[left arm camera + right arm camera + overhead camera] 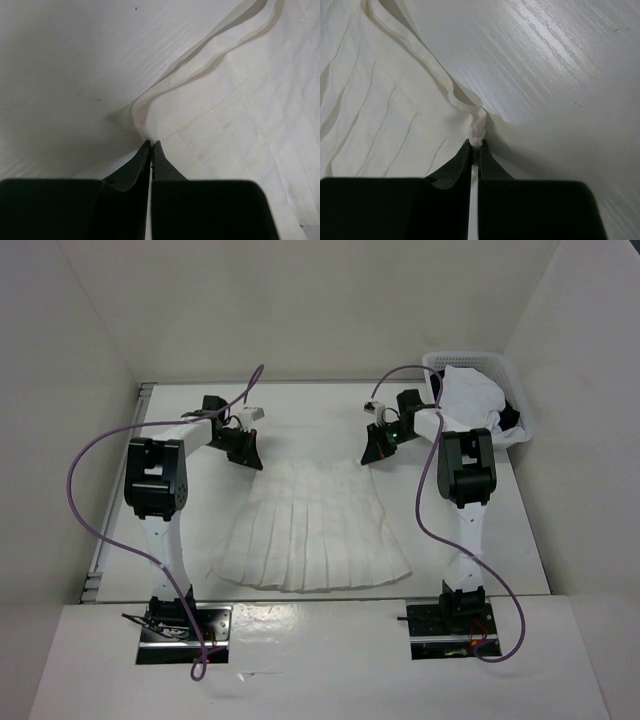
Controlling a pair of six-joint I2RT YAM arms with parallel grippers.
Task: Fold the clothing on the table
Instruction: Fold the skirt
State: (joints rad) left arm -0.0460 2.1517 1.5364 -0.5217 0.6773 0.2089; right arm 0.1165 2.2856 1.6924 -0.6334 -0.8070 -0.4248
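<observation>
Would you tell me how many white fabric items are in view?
2: the pleated skirt in the middle of the table, and a plain cloth in the far-right basket, which may hide more.

One pleated white skirt. One counter beneath it. Two robot arms: left arm, right arm. Two grippers, one per arm: left gripper, right gripper; two fingers each, four in all. Two purple cables: left cable, right cable. Two metal base plates: left plate, right plate. One white basket. One bulky white cloth in it, plus one dark item, too hidden to name. Three white wall panels: left panel, back panel, right panel.
</observation>
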